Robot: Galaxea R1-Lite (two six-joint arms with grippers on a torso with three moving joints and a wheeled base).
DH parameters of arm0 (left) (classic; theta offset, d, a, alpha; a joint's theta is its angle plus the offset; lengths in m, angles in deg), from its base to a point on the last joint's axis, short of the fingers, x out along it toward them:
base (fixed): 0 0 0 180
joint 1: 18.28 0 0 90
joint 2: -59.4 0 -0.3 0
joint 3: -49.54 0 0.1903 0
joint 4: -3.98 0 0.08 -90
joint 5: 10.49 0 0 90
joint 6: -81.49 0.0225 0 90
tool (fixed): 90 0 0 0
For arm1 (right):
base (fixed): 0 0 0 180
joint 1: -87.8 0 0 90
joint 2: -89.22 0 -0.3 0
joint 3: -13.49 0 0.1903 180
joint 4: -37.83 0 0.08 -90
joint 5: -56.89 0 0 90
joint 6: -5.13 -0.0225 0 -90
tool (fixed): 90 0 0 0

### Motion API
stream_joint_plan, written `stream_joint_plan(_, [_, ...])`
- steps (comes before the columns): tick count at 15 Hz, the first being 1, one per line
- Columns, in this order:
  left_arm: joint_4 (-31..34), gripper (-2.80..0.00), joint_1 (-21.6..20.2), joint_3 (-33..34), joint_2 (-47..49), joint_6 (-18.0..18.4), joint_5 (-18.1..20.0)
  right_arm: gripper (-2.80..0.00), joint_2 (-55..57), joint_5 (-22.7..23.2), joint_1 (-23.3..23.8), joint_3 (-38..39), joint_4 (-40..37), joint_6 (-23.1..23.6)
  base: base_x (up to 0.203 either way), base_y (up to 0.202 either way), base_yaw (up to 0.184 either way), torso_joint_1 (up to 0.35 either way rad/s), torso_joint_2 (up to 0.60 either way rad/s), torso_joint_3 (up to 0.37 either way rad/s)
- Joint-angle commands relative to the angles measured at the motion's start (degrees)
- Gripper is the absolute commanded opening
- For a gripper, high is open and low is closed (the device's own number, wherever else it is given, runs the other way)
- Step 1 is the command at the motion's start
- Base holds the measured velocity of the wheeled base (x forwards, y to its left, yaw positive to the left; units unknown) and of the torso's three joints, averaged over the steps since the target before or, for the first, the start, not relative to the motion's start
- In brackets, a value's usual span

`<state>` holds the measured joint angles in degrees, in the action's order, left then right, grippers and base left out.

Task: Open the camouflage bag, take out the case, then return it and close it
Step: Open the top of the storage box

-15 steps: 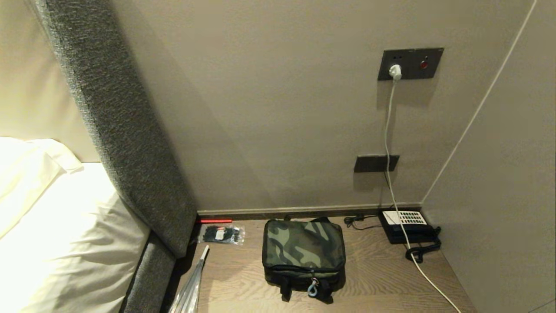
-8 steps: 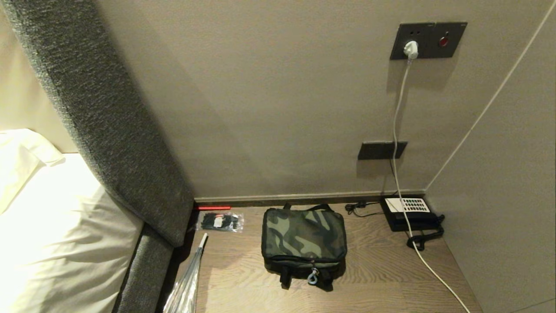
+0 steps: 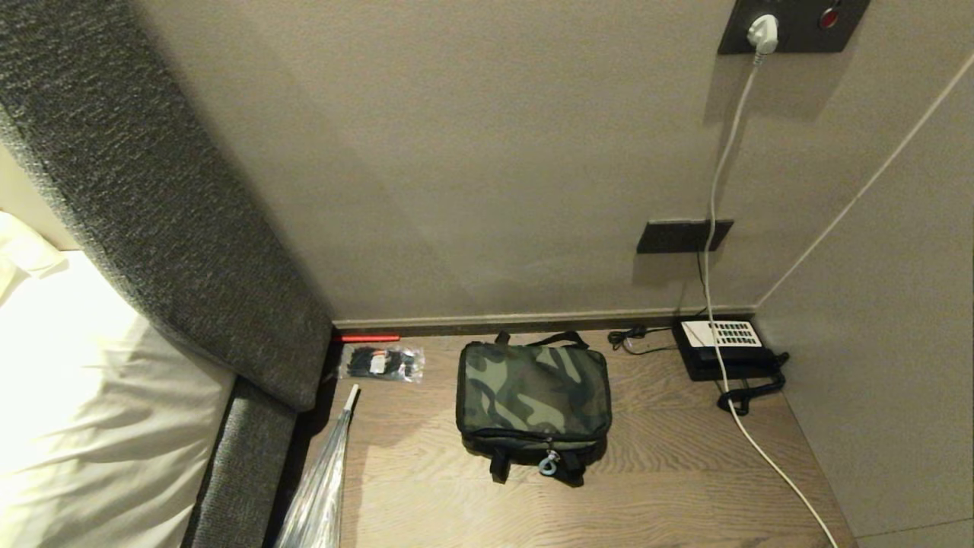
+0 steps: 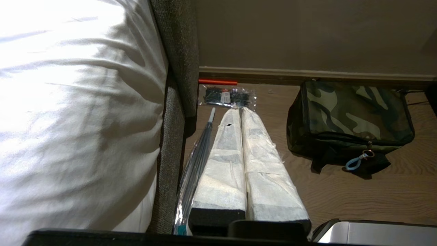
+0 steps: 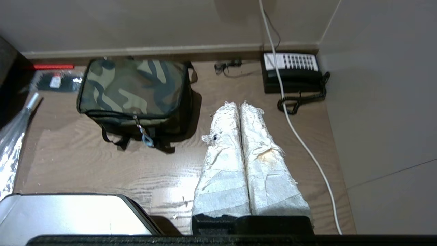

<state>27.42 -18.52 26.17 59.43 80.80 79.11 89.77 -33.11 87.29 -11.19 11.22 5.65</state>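
The camouflage bag [image 3: 533, 396] sits zipped shut on the wooden bedside top, near the wall, with a blue loop on its zip pull [image 3: 546, 463] at the front. It also shows in the left wrist view [image 4: 351, 116] and the right wrist view [image 5: 133, 90]. The case is hidden. Neither arm appears in the head view. My left gripper [image 4: 241, 111] hangs shut and empty above the top, on the bed side of the bag. My right gripper [image 5: 239, 104] is shut and empty, between the bag and the telephone.
A black telephone [image 3: 723, 348] with a coiled cord stands in the back right corner. A white cable [image 3: 719, 228] runs down from a wall socket. A clear packet of black ties [image 3: 379, 361] and a folded umbrella [image 3: 323, 487] lie by the grey headboard [image 3: 175, 228]. White bedding [image 3: 91, 426] is at left.
The head view has tilted downward and come closer: the wall sockets have slid up the picture and more of the wooden top shows. The bag and other things have not moved.
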Motion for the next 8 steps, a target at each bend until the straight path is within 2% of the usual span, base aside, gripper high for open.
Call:
stream_joint_plan(1, [0.0, -2.8, 0.0, 0.2, -0.1, 0.0, 0.0, -2.8, 0.1, 0.0, 0.0, 0.0, 0.0, 0.0, 0.0, 0.0, 0.0, 0.0, 0.0, -0.193])
stream_joint_plan(8, [0.0, -2.8, 0.0, 0.2, 0.0, 0.0, 0.0, -2.8, 0.0, 0.0, 0.0, 0.0, 0.0, 0.0, 0.0, 0.0, 0.0, 0.003, 0.0, -0.196])
